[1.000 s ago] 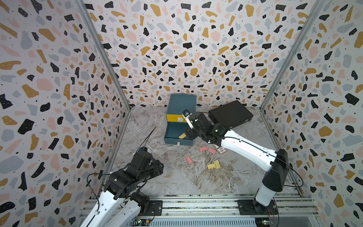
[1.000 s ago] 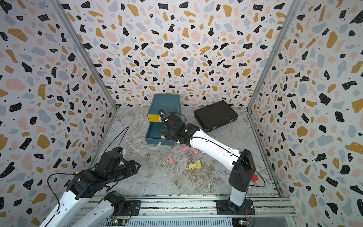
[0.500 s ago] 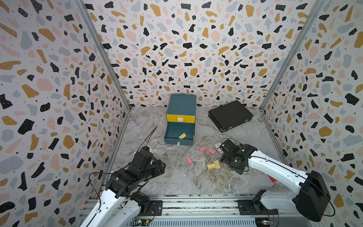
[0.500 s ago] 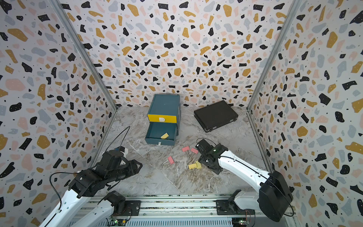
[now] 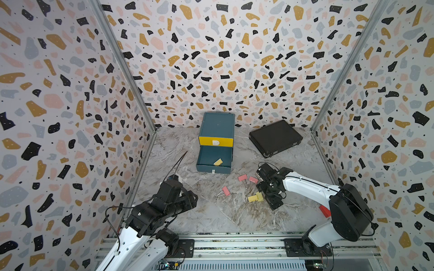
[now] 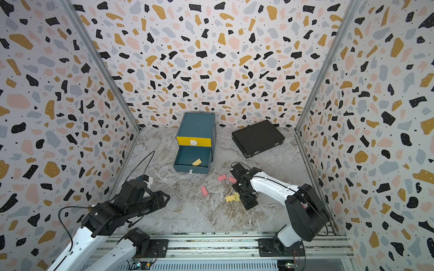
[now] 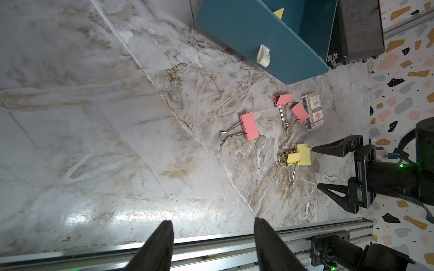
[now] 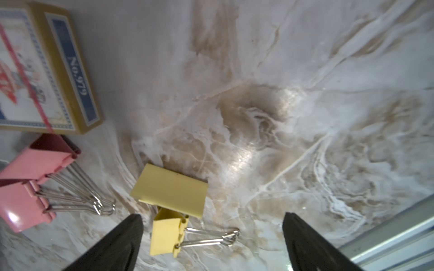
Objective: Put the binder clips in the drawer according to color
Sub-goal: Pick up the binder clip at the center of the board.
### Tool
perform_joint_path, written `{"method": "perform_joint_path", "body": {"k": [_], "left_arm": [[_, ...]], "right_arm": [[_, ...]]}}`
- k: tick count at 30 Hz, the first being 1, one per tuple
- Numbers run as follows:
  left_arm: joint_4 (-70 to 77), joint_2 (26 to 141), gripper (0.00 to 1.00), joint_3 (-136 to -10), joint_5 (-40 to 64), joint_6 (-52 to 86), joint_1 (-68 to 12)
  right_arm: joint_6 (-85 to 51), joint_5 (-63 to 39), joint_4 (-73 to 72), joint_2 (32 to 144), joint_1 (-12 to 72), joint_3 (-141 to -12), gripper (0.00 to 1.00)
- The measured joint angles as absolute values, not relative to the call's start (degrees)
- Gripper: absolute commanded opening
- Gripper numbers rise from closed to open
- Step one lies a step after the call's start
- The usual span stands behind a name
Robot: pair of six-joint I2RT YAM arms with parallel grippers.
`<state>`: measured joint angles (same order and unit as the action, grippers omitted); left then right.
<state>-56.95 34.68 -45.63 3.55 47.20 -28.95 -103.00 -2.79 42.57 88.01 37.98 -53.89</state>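
Note:
The drawer [image 5: 216,127] chest stands at the back, its bottom drawer [image 6: 191,158] pulled open with one yellow binder clip [image 5: 218,162] inside. On the floor lie three pink binder clips [image 5: 242,177] [image 5: 253,179] [image 5: 226,190] and two yellow binder clips [image 5: 254,197]. My right gripper [image 5: 266,200] hangs open just right of the yellow pair. In the right wrist view one yellow clip [image 8: 164,237] lies between its open fingers [image 8: 122,241], untouched, close to one finger. My left gripper [image 5: 191,199] hovers open and empty at the front left, well apart from the clips.
A flat black case [image 5: 276,138] lies at the back right. A printed card box [image 7: 313,110] sits beside two pink clips. A red block [image 5: 325,211] shows behind the right arm. A metal rail [image 5: 234,244] runs along the front edge. Patterned walls close three sides.
My right arm has pulled back from the open drawer, where a yellow clip now lies, down to the yellow clips on the floor, with its jaws spreading wider. The left arm has barely moved.

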Motion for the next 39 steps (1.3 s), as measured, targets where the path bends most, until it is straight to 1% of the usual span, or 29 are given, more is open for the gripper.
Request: {"method": "perform_joint_path", "body": {"k": [7,10,11,13,16,22,27,28,30,35,37,39], "left_arm": [[-56.9,34.7,0.59,-45.6,3.6,47.2,-28.9],[-56.9,34.7,0.59,-45.6,3.6,47.2,-28.9],[-56.9,34.7,0.58,-45.6,3.6,47.2,-28.9],[-57.0,34.7,0.58,-45.6,3.6,47.2,-28.9],[-57.0,34.4,0.58,-45.6,3.6,47.2,-28.9],[-57.0,34.0,0.58,-45.6,3.5,47.2,-28.9],[-57.1,34.0,0.57,-45.6,3.5,47.2,-28.9],[-57.1,34.0,0.57,-45.6,3.5,47.2,-28.9],[-57.1,34.0,0.57,-45.6,3.5,47.2,-28.9],[-57.4,34.0,0.56,-45.6,3.5,47.2,-28.9],[-57.4,34.0,0.56,-45.6,3.5,47.2,-28.9],[-57.4,34.0,0.56,-45.6,3.5,47.2,-28.9]], "right_arm": [[-107.7,-3.7,39.2,90.9,37.3,-57.0,0.99],[-109.1,-4.5,38.1,91.9,36.9,-57.1,0.98],[-109.6,-4.8,37.8,92.3,36.6,-57.1,0.96],[-110.6,-5.6,36.7,92.9,35.9,-56.5,0.87],[-111.7,-5.9,36.3,93.0,34.8,-55.6,0.79],[-112.6,-6.6,35.6,93.9,34.0,-55.5,0.73],[-113.1,-7.2,34.9,95.0,34.0,-55.4,0.72],[-113.2,-7.3,34.8,95.0,34.0,-55.3,0.7],[-113.3,-7.3,34.5,95.1,34.0,-55.3,0.61],[-113.6,-7.3,34.0,95.1,34.0,-55.2,0.45],[-113.8,-7.2,33.9,95.1,34.0,-55.2,0.42],[-113.8,-6.7,34.0,95.0,34.0,-55.2,0.36]]}}
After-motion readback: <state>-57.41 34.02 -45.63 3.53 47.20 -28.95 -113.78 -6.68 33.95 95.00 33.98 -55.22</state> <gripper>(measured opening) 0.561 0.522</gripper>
